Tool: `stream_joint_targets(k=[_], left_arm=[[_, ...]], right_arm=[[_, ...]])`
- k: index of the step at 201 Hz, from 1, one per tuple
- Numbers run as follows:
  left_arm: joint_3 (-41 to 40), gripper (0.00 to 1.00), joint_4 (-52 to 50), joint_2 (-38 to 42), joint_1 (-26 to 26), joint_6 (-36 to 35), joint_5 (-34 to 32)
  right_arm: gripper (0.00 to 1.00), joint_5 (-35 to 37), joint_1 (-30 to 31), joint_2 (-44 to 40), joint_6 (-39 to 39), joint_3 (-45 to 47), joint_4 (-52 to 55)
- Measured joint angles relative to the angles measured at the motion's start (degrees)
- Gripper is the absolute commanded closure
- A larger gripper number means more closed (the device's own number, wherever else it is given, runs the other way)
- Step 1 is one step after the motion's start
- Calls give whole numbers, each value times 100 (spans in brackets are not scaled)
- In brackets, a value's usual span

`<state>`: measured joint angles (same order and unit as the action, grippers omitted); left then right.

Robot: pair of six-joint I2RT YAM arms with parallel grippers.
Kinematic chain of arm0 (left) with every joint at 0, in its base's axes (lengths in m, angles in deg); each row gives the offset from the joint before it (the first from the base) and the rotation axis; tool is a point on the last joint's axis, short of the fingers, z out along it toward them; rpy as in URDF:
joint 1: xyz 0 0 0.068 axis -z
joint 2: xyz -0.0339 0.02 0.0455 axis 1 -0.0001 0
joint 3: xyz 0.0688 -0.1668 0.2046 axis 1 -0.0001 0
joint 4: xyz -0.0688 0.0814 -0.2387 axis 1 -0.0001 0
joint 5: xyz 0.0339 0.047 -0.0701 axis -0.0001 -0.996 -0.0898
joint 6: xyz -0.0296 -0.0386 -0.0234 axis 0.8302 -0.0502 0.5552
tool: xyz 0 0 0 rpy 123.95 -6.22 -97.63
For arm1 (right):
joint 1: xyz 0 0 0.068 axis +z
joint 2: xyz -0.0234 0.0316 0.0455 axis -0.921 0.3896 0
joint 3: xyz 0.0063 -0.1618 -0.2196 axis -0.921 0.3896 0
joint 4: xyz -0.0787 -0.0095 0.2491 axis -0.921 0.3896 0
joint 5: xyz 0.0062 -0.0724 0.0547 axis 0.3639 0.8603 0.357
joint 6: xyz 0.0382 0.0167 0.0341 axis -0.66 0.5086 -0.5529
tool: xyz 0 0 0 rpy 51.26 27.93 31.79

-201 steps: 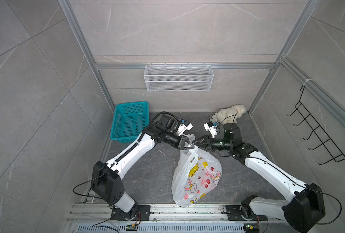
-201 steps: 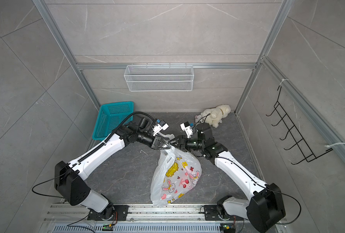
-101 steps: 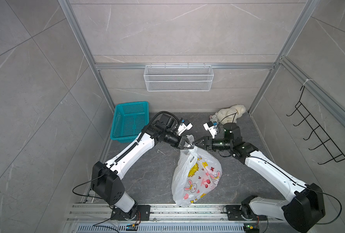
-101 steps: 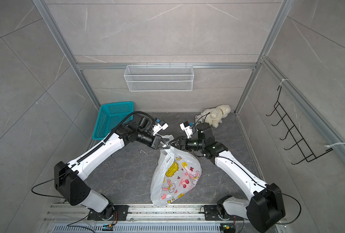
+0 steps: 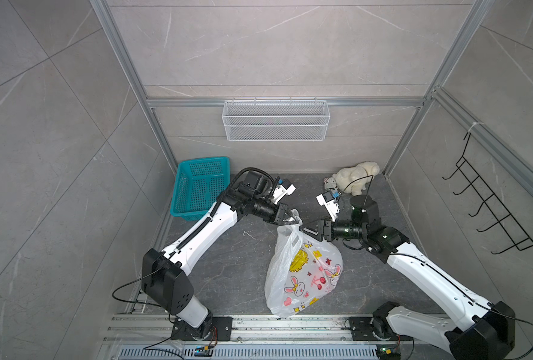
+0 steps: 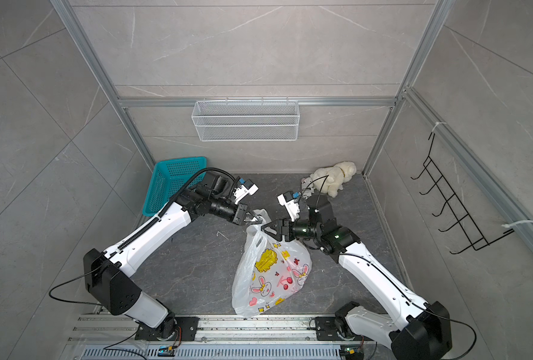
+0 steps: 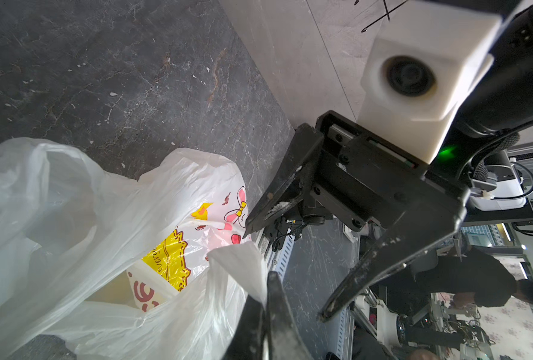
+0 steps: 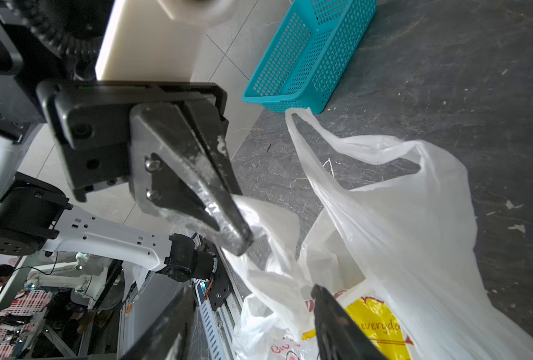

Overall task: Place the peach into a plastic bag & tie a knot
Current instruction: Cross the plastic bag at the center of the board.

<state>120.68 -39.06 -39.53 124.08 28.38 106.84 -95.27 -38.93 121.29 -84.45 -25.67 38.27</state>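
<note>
1. Left gripper (image 8: 238, 237): I read the fingers as clenched, pinching one white handle strip (image 8: 268, 215) of the plastic bag (image 5: 302, 274) at the bag's top.
2. Right gripper (image 6: 266, 230): the fingers are spread and clamp nothing. Their tips sit just beside the bag's top, facing the left gripper. I cannot tell whether they touch the film.
3. Plastic bag: it rests on the dark floor (image 5: 227, 265) between the two arms, printed side up in both top views. Its second loop handle (image 8: 308, 131) hangs free.
4. Contents: I cannot identify them through the film.
5. Surroundings: the teal basket (image 5: 201, 187) and the plush toy (image 5: 357, 177) lie well apart from the bag, by the back wall.
</note>
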Motion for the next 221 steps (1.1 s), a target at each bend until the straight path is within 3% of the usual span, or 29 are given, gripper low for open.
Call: stream_joint_targets(k=[42,104,221], left_arm=[[0,92,4,-2,-11,31,114],[74,90,4,-46,-11,81,280],[173,89,-323,-131,-33,-81,531]], right_arm=[[32,153,11,2,446,39,-11],[35,133,369,223,914,15,-315],[35,1069,496,197,1615,-203,66]])
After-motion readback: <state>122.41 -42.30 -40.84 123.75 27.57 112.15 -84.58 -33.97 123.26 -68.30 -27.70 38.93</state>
